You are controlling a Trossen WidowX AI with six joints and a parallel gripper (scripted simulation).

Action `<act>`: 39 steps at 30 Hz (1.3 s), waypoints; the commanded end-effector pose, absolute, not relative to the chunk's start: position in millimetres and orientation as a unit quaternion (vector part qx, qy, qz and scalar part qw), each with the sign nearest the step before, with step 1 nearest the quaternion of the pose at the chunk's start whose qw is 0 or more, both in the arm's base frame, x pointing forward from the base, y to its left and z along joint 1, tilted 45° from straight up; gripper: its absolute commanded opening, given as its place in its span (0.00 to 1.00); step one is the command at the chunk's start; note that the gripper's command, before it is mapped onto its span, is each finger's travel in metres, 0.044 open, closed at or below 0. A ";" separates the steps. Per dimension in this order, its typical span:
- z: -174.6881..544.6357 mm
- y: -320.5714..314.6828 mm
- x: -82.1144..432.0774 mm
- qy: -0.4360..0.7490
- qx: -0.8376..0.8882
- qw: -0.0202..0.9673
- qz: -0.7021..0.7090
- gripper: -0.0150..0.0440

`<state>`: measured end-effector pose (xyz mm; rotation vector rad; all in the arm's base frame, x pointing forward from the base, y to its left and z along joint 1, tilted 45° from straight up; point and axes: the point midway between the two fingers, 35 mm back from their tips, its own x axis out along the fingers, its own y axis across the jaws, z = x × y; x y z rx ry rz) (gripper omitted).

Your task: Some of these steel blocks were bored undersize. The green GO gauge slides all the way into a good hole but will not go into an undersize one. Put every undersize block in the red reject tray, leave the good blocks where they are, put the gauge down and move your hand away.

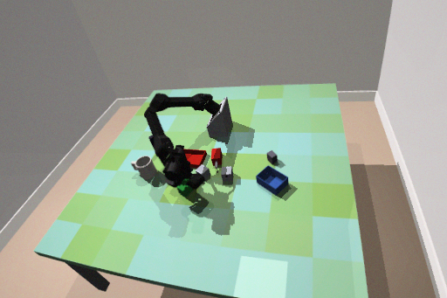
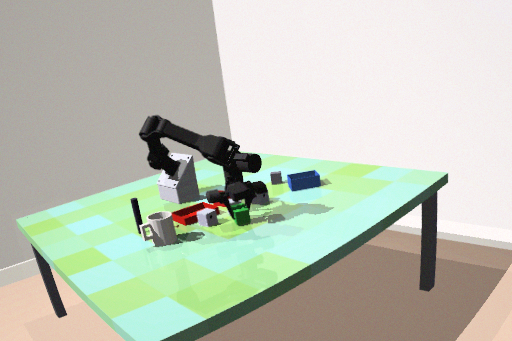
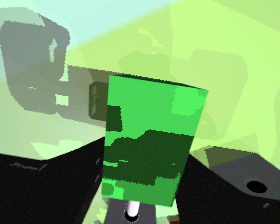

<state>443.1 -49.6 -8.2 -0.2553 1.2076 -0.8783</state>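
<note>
Logging large to small. Table [image 1: 288, 137] [image 2: 240, 277] carries everything. My arm [image 1: 175, 101] [image 2: 187, 136] reaches out & bends down.

Red reject tray [image 1: 195, 158] [image 2: 194, 213] beside my wrist, partly hidden; no block visible in it, hidden part n/c (not confirmed). Blue tray [image 1: 271, 179] [image 2: 303, 180] well apart; mug [image 1: 145, 168] [image 2: 162, 229] on the opposite side.

Gripper [image 1: 189, 183] [image 2: 238, 207] [image 3: 143, 141]: jaws clamped on GO gauge [image 1: 184, 186] [image 2: 242, 216] [image 3: 153, 110], green grip between both fingers, low over table. Its pale pin [image 3: 133, 208] points at dark hole in nearest block [image 1: 202, 172] [image 2: 233, 202] [image 3: 115, 214]. Depth unreadable: can't tell if tip is in or just short.

Other blks: one near red gauge [image 1: 216, 155], at [image 1: 227, 175] [image 2: 261, 198]; one by tray, seen in ext. view [image 2: 207, 217]; small dark one [image 1: 271, 157] [image 2: 276, 177] near blue tray.

Step in hand (my judgement): gauging nearest blk, prob. lining up or starting insertion. Next: keep pin square to bore, push gently along its axis. Full slide = good, leave blk; a stop w/ pin well aligned = undersize, tray it. Risk: skewed pin catches rim & fakes a reject, or shoves blk. Re-align before calling it.
</note>
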 end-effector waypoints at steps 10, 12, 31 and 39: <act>-9.5 -47.5 439.8 0.544 -0.117 0.729 -0.398 0.25; -9.7 -47.1 438.5 0.544 -0.117 0.729 -0.398 0.25; -8.6 -43.4 434.6 0.544 -0.118 0.730 -0.398 0.25; -10.2 -43.0 432.8 0.544 -0.118 0.730 -0.398 0.25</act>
